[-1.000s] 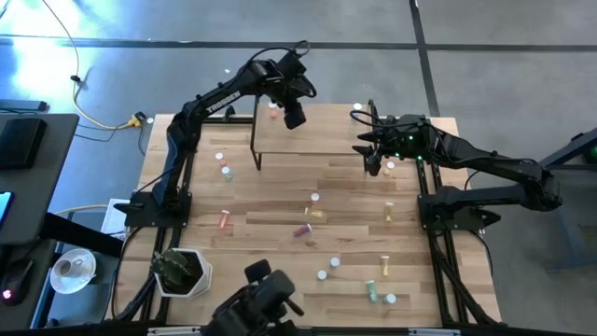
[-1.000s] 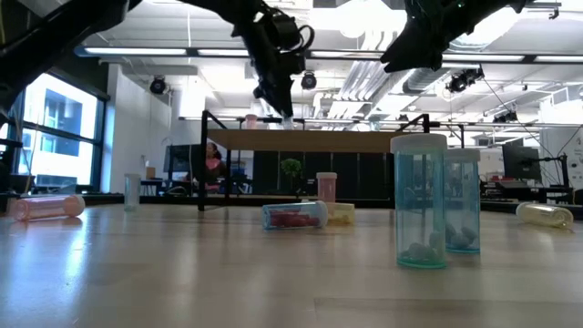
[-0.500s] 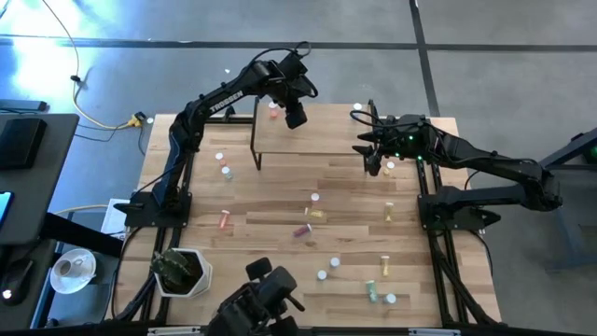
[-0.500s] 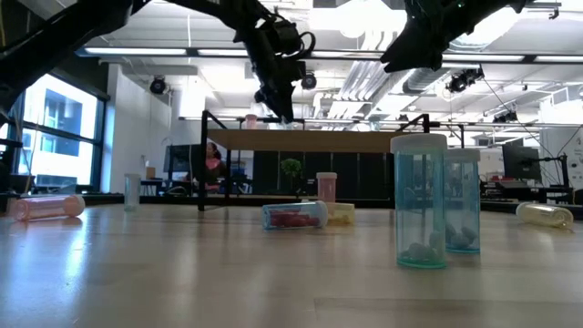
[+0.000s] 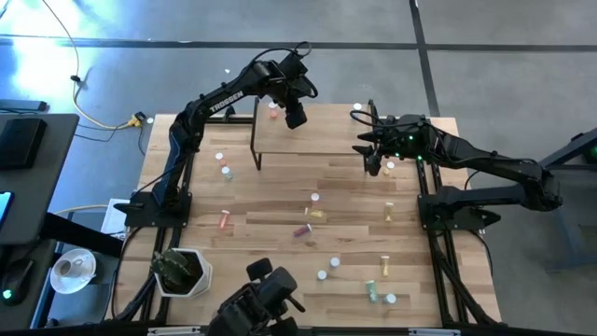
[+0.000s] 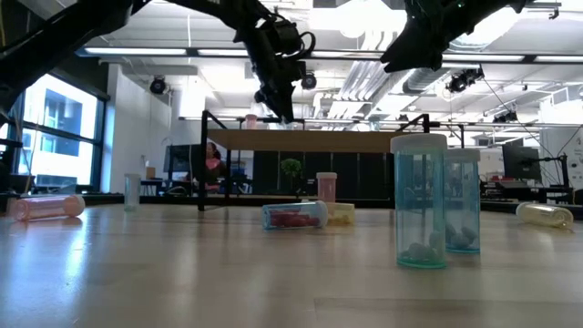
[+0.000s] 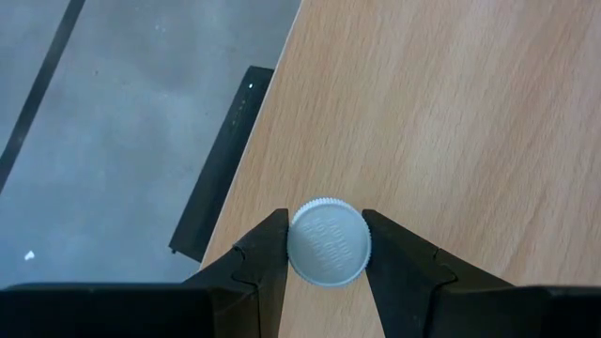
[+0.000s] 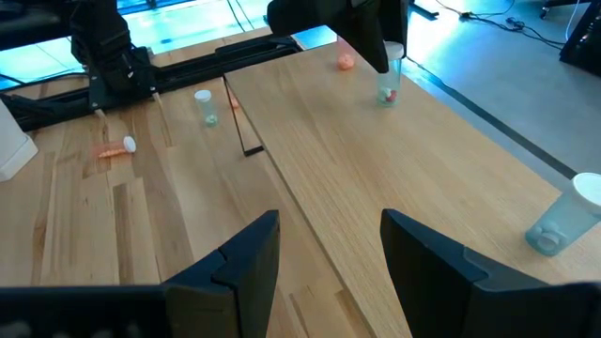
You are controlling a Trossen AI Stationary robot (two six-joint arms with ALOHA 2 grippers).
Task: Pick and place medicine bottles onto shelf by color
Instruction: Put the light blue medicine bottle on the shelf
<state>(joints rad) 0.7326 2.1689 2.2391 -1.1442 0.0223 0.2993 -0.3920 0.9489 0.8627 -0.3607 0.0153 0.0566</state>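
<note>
Gripping a white-capped bottle (image 7: 328,241) between the fingers (image 7: 258,258) of the left gripper (image 5: 295,116), above the far left part of the shelf (image 5: 322,140), close to its edge. Seen from the left wrist, cap wedged tight between both dark jaws, light wood of the shelf beneath, grey floor past the board's edge. From the right wrist, same bottle (image 8: 387,77) upright on the shelf under the left gripper, clear body with green and red bits inside. Standing near it on the shelf, toward the back corner, a pink bottle (image 5: 272,108). Hovering at the right end of the shelf, the right gripper (image 5: 370,159), fingers (image 8: 235,258) spread apart and holding nothing. Just beside that end, a blue-grey bottle (image 8: 563,216) upright. Scattered over the plank tabletop (image 5: 280,201): a pink bottle lying on its side (image 5: 224,220), a red one (image 5: 303,230) on its side beside a yellow one (image 5: 317,214), another yellow (image 5: 389,212) toward the right. Closest to the low camera, two upright blue-grey bottles (image 6: 420,200). Sitting at the near left corner, a white pot with a plant (image 5: 180,271).
</note>
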